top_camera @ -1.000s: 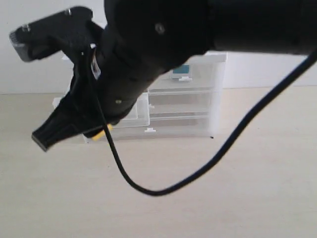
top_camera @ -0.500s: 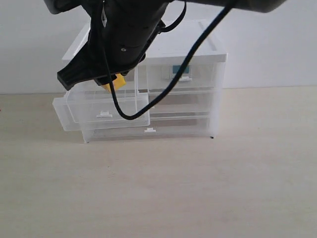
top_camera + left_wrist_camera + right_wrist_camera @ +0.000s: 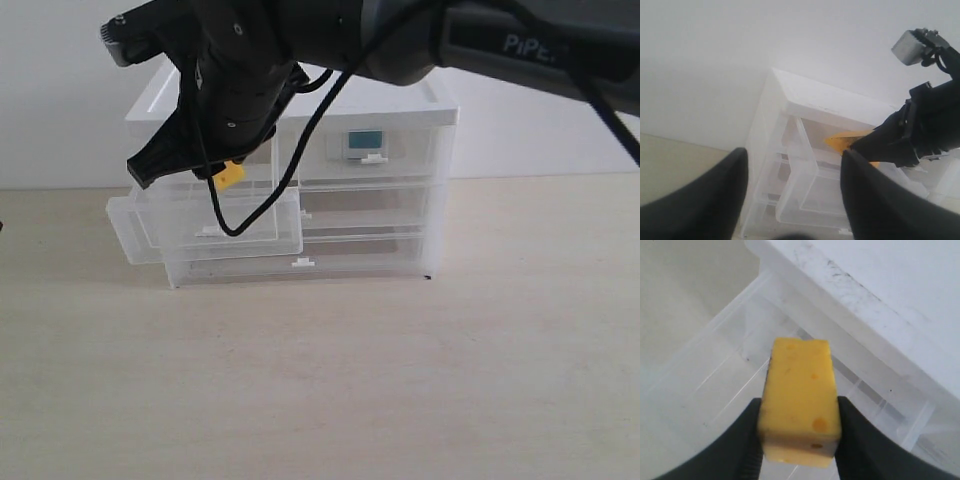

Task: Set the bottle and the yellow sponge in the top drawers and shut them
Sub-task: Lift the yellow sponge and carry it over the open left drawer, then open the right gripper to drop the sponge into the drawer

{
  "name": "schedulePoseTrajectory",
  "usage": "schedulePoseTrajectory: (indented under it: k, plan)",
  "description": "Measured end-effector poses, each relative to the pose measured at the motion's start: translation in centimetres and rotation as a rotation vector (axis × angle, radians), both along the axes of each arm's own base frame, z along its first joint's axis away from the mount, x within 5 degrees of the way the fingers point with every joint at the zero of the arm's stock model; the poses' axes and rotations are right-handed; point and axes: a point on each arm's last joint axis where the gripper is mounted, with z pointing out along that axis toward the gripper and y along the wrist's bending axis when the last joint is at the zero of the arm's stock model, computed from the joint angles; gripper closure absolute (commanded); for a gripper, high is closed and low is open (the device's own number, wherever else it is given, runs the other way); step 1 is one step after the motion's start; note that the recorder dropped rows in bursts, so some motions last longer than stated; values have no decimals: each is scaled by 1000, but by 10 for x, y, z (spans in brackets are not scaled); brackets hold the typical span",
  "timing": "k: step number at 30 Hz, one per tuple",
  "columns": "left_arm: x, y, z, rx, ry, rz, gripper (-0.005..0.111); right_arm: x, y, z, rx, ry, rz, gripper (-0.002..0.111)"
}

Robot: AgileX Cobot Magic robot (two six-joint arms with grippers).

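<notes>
The right pincer, matte black, was clamped on the yellow sponge. This was one porous foam block with small pits in its faces, held at about 10 o'clock in the exterior view, over the pulled-out left top drawer. The pincer's flat fingers pressed two opposite sides of the block. At the sponge's 3 o'clock the right top drawer sat shut, and the bottle showed its teal label through the cloudy front. The boxy cabinet was translucent white plastic with four drawers. Two half-width ones sat on top and two full-width drawers beneath, with small white tab handles. It stood on a pale, wood-grained surface. The left pincer gaped, its two rounded dark fingers apart with nothing between them.
</notes>
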Motion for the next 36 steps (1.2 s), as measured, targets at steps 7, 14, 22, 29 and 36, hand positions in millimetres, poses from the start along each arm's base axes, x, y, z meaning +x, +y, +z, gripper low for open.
schedulePoseTrajectory:
  k: [7, 14, 22, 29, 36]
  plan:
    - [0, 0, 0, 0, 2, -1, 55, 9, 1, -8, 32, 4, -6, 103]
    - [0, 0, 0, 8, 0, -1, 55, 10, 3, -7, 69, 11, -5, 81]
    - [0, 0, 0, 8, 0, -1, 55, 10, 4, -10, 71, 22, -12, 54]
    - [0, 0, 0, 11, 0, 0, 55, 10, 4, -11, 90, 37, -36, 57]
    - [0, 0, 0, 28, -3, 1, 55, 7, -3, 5, 88, 3, -51, 58]
